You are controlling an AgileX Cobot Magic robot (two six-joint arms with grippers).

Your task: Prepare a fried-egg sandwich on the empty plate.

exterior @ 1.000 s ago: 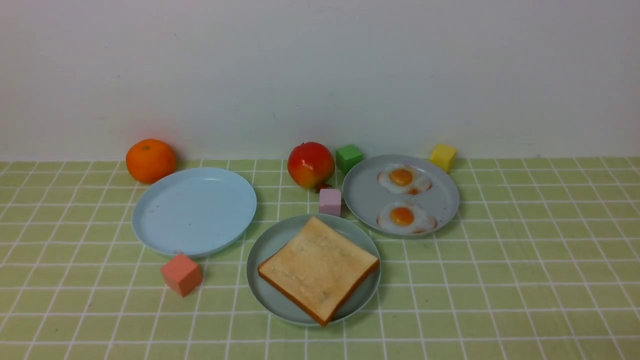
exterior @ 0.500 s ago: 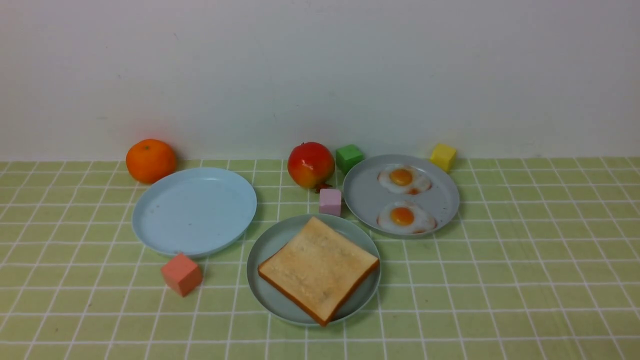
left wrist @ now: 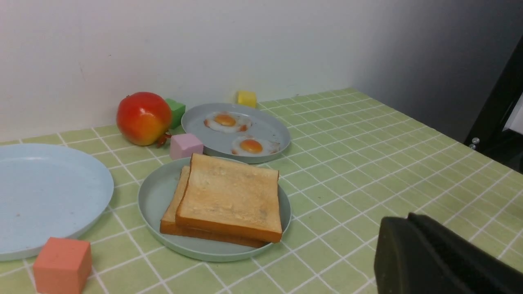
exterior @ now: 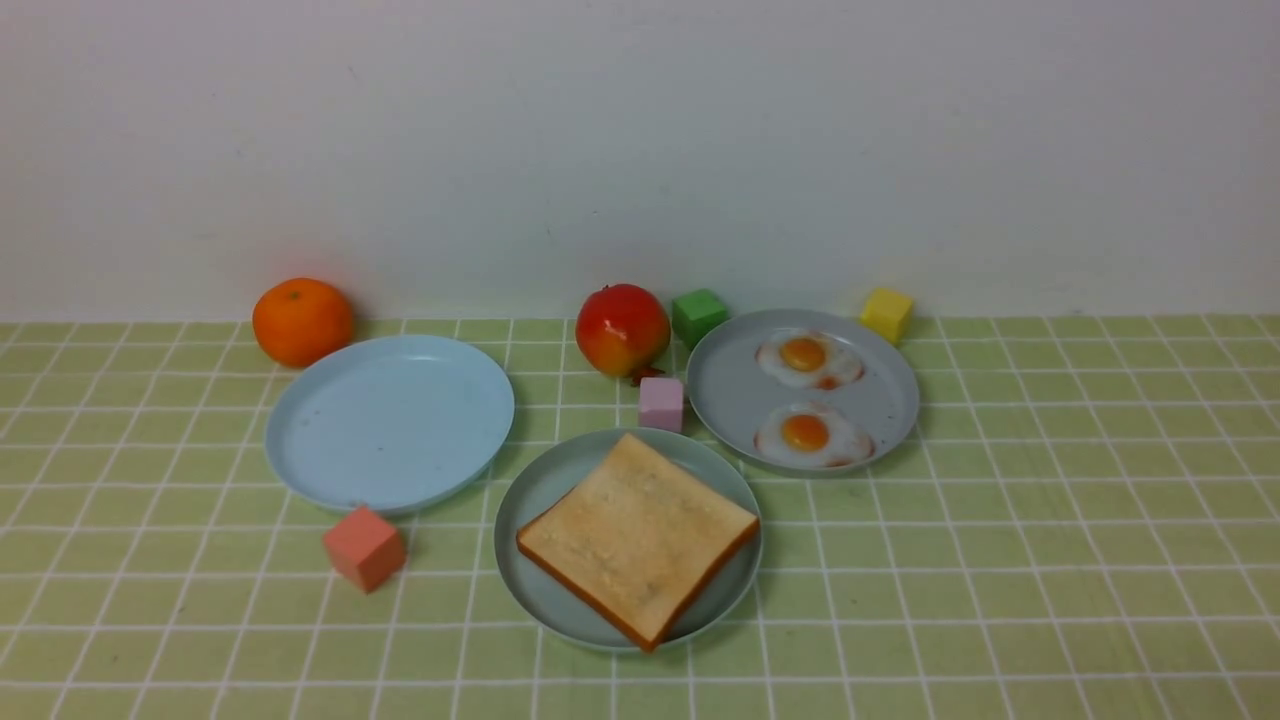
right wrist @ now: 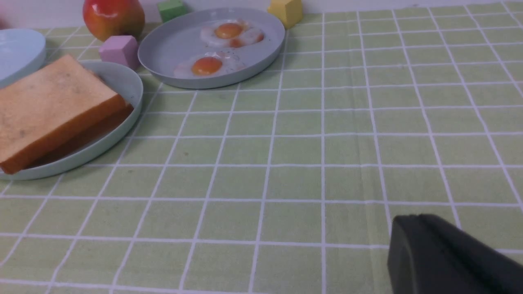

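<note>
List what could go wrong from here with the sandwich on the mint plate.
1. The top toast slice sits offset from the slice under it, so a nudge might slide it toward the plate rim.
2. No egg shows between the slices, so whether the sandwich is filled cannot be told.
3. The pink cube stands close beside the mint plate and the grey plate with two eggs; an arm reaching there may knock it.
</note>
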